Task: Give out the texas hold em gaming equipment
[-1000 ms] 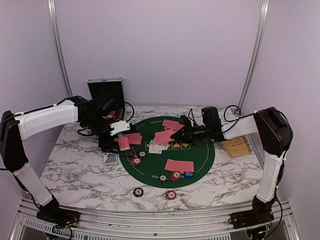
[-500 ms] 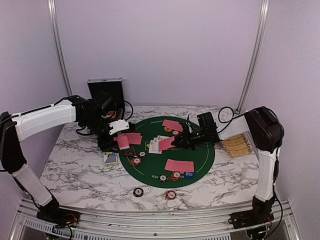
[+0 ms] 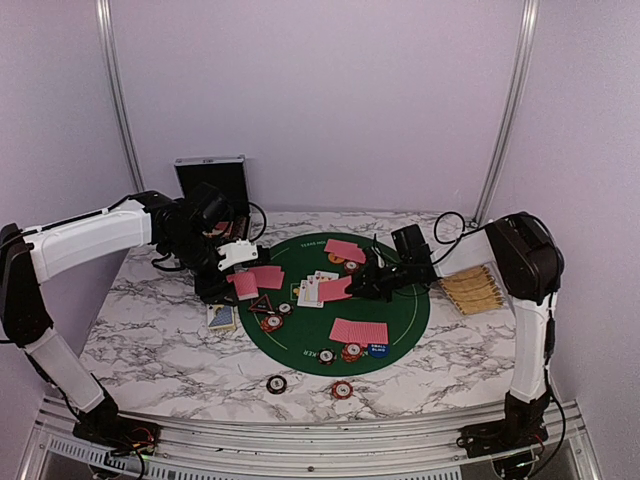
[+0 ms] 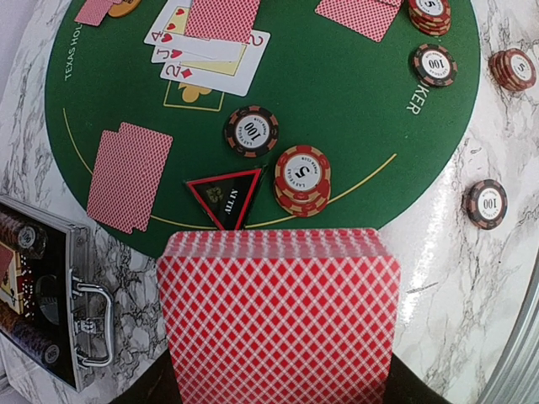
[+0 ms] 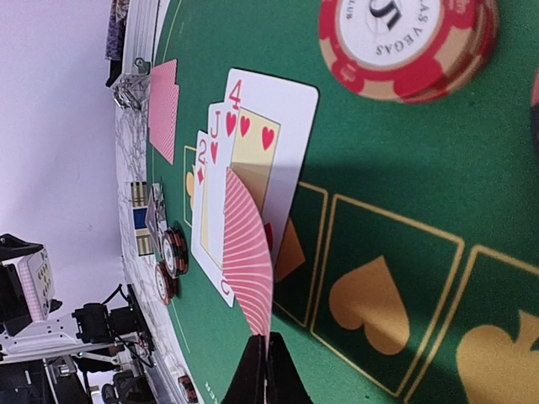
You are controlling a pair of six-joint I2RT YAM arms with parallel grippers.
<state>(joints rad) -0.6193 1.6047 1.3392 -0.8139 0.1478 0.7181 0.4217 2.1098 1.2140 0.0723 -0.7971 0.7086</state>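
My left gripper [image 3: 242, 272] is clamped on the deck [image 4: 278, 320] at the left edge of the mat [image 3: 405, 320] as supply, while my right gripper [image 5: 268, 374] pinches one card [image 5: 249, 252] over the face-up row [image 5: 253, 143], probably to lay it there.

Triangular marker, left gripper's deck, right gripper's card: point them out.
triangular marker [image 4: 226, 195], left wrist view, its black centre.
deck [image 4: 278, 320], left wrist view, the top card's back.
held card [image 5: 248, 252], right wrist view, its patterned back.
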